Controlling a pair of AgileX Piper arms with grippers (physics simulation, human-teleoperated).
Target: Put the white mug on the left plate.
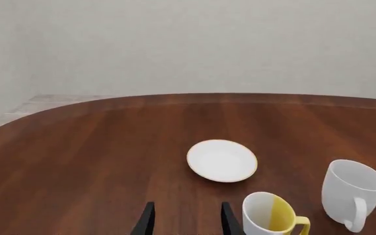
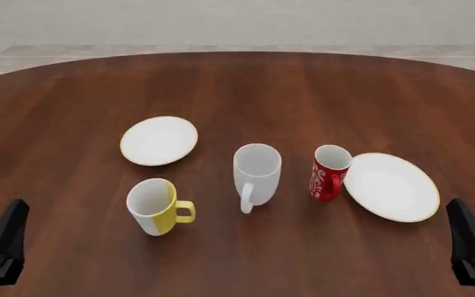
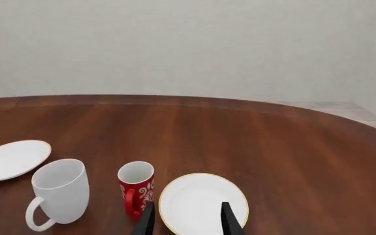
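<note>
The white mug (image 2: pixel 256 171) stands upright at the table's middle, handle toward the near edge; it also shows in the left wrist view (image 1: pixel 351 193) and the right wrist view (image 3: pixel 58 194). The left plate (image 2: pixel 159 140) lies empty behind and left of it, seen too in the left wrist view (image 1: pixel 222 160) and the right wrist view (image 3: pixel 11 159). My left gripper (image 2: pixel 2 244) is at the near left corner, open and empty (image 1: pixel 184 220). My right gripper (image 2: pixel 471 244) is at the near right corner, open and empty (image 3: pixel 184 220).
A yellow-and-white mug (image 2: pixel 156 205) stands near-left of the white mug. A red patterned mug (image 2: pixel 329 172) stands to its right, next to the larger gold-rimmed plate (image 2: pixel 390 186). The brown table (image 2: pixel 246 86) is round-edged at the back.
</note>
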